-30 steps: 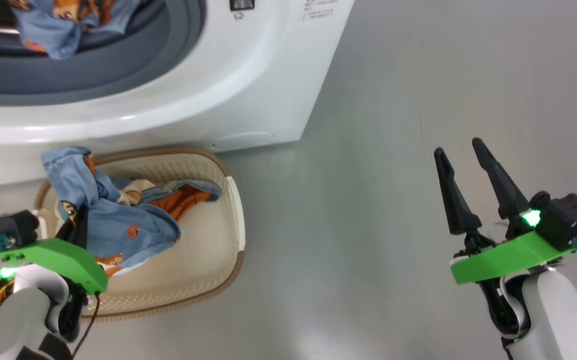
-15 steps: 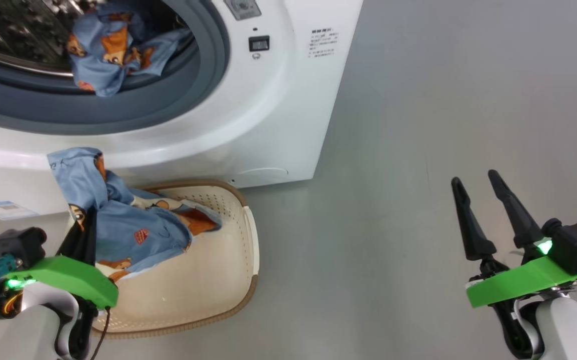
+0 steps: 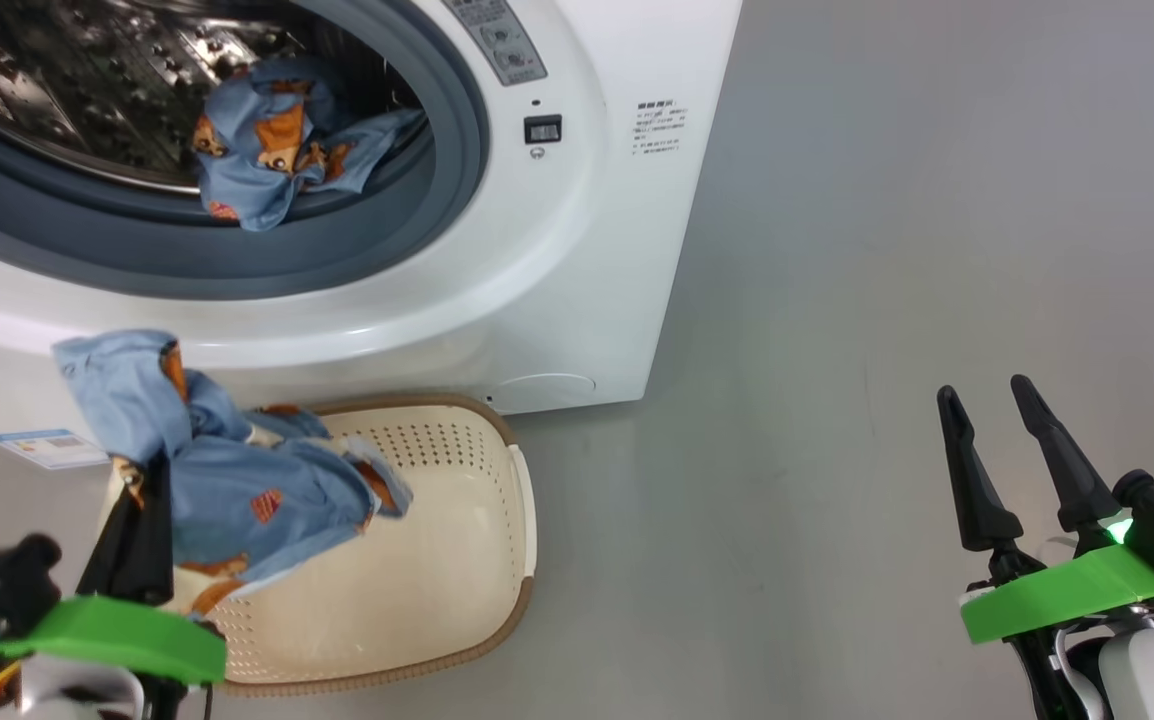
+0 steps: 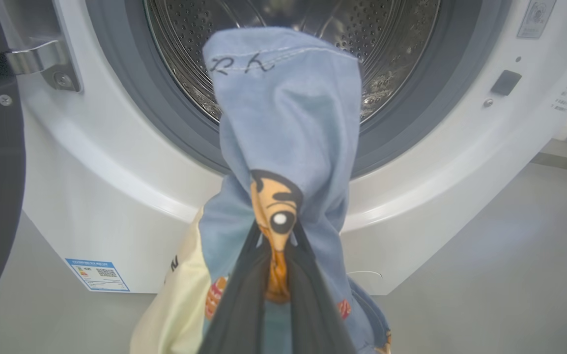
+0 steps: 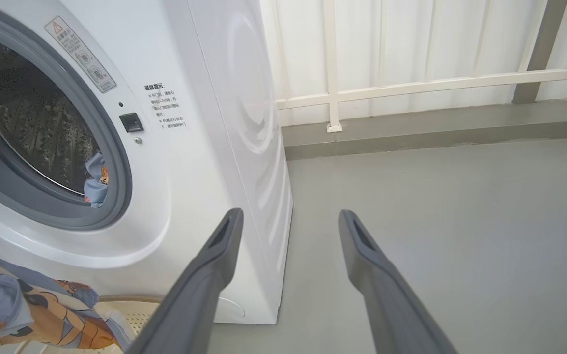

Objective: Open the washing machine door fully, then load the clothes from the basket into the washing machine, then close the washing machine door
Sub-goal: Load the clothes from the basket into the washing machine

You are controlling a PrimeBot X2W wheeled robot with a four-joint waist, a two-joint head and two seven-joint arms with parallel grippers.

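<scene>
Loading step: left claw (image 4: 276,233) clamps clothes (image 3: 237,500) before the washing machine (image 3: 587,250), right claw (image 3: 984,392) spread empty; next, lift them inside

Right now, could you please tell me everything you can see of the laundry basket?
The basket is a cream plastic rounded rectangle with perforated walls, a brown woven-look rim and a white handle on its side. It stands upright on the grey floor just before the washing machine. Its right half lies bare; the clothes, pinched in the shut left gripper, hang over its left half.
</scene>
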